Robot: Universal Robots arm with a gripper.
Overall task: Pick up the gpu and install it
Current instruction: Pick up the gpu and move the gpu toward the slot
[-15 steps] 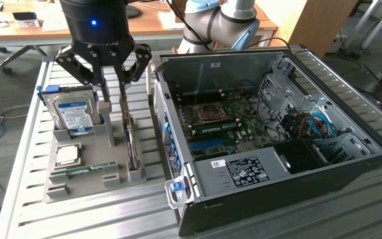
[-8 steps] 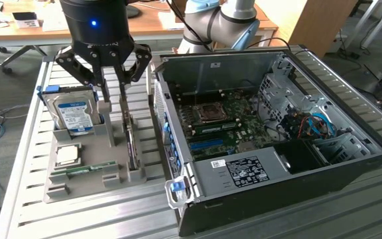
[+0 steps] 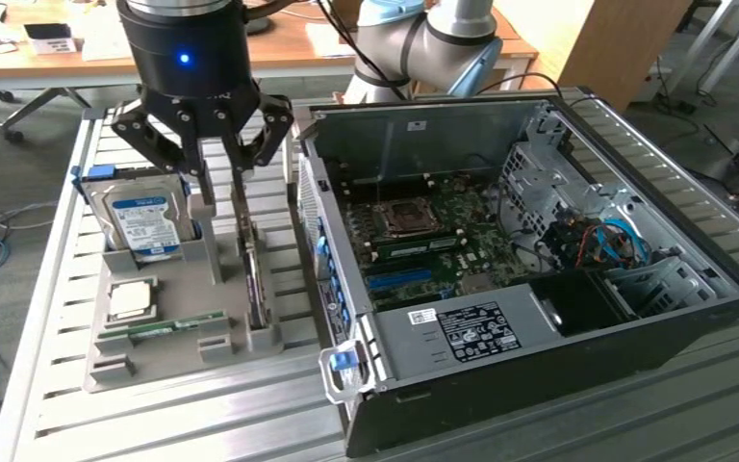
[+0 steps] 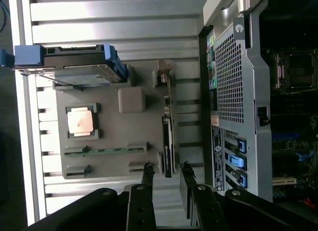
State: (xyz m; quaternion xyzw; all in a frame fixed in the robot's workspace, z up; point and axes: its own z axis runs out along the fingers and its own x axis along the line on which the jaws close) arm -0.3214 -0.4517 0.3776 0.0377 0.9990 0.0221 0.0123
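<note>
The gpu (image 3: 257, 281) stands on edge in a slot of the grey holder tray (image 3: 165, 361), a thin dark card seen edge-on in the wrist view (image 4: 167, 141). My gripper (image 3: 224, 197) hangs just above its far end, open, one finger on each side of the card's line. In the wrist view the gripper (image 4: 166, 167) has its two dark fingers (image 4: 147, 171) spread to either side of the card's edge, with nothing between them. The open computer case (image 3: 472, 337) lies beside the tray at the exterior view's right, its motherboard (image 3: 427, 241) exposed.
On the same tray are a blue-and-white-labelled hard drive (image 3: 145, 221), a square processor (image 3: 130, 298) and a narrow green memory stick (image 3: 170, 327). The case's perforated back wall (image 4: 231, 92) rises close beside the card. Everything rests on a slatted metal table (image 3: 151, 423).
</note>
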